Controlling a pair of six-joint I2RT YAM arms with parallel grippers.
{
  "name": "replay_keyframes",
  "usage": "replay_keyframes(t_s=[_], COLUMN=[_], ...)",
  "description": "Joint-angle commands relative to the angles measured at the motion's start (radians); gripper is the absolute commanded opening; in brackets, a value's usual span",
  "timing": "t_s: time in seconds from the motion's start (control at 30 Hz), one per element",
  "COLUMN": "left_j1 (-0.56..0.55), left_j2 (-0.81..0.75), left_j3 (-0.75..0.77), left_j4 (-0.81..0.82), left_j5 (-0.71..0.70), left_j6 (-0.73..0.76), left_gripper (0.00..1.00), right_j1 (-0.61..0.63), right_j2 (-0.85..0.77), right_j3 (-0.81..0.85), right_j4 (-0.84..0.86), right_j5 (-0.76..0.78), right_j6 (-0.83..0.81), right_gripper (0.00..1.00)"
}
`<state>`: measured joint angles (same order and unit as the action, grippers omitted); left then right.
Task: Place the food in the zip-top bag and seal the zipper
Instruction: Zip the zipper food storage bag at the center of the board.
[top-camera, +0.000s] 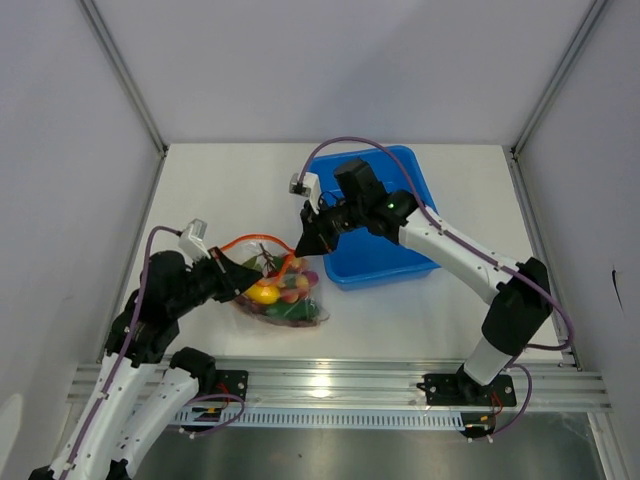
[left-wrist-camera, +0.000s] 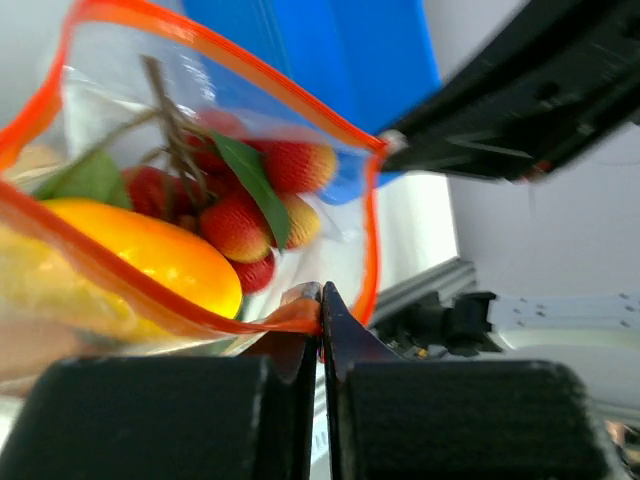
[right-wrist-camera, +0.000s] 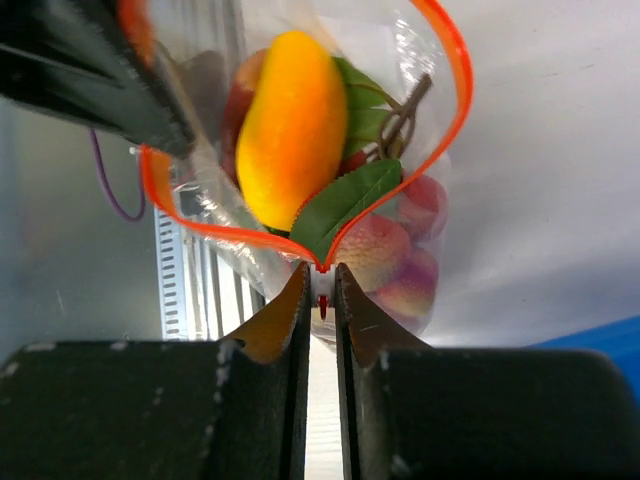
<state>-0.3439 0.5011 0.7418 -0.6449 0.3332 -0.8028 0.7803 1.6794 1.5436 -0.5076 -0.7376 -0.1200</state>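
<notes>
The clear zip-top bag (top-camera: 285, 300) hangs between my two grippers just above the table, with food inside. In the left wrist view I see the orange-yellow piece (left-wrist-camera: 150, 255), small red fruits (left-wrist-camera: 240, 225) and green leaves (left-wrist-camera: 250, 175) in it. The orange-red zipper (top-camera: 255, 240) forms an open loop. My left gripper (top-camera: 235, 272) is shut on the zipper's near side (left-wrist-camera: 290, 318). My right gripper (top-camera: 303, 245) is shut on the white slider (right-wrist-camera: 321, 288) at the zipper's right end. The cucumber and meat slice are not clearly visible.
The blue bin (top-camera: 400, 260) stands right behind the right gripper, at the back right of the white table (top-camera: 220, 190). A metal rail (top-camera: 340, 385) runs along the near edge. Grey walls enclose the left, back and right sides.
</notes>
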Motion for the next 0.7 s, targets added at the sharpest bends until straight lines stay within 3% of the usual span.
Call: replay_keyframes(t_s=[0.0,0.1,0.13,0.2,0.33,0.43,0.67], left_j1=[0.006,0.008,0.008,0.008,0.008,0.008,0.008], left_j2=[-0.006,-0.007,-0.012,-0.015,-0.009,-0.007,0.022], left_j3=[0.09,0.131,0.143,0.153,0.188,0.191,0.134], left_j4=[0.001,-0.015,-0.013,0.002,0.056,0.137,0.411], left_j5=[-0.094,-0.143,-0.148,-0.149,-0.085,-0.001,0.251], left_j6=[0.151,0.198,0.208,0.23,0.295,0.335,0.383], left_gripper=[0.04,0.14,0.24,0.32,0.59,0.72,0.79], right_j1=[0.03,0.048,0.051,0.053,0.065,0.07,0.077], right_j2=[-0.087,-0.086,-0.09,-0.098,-0.119,-0.135,-0.161], right_j3=[0.019,0.046,0.049,0.047,0.047,0.049,0.092], right_j4=[0.006,-0.038,-0.052,-0.055,-0.057,-0.049,-0.072], right_j5=[0.021,0.047,0.056,0.069,0.086,0.098,0.124], right_j6=[0.04,0.034,0.033,0.033,0.049,0.062,0.082], right_gripper=[0.0,0.0,0.0,0.0,0.0,0.0,0.0])
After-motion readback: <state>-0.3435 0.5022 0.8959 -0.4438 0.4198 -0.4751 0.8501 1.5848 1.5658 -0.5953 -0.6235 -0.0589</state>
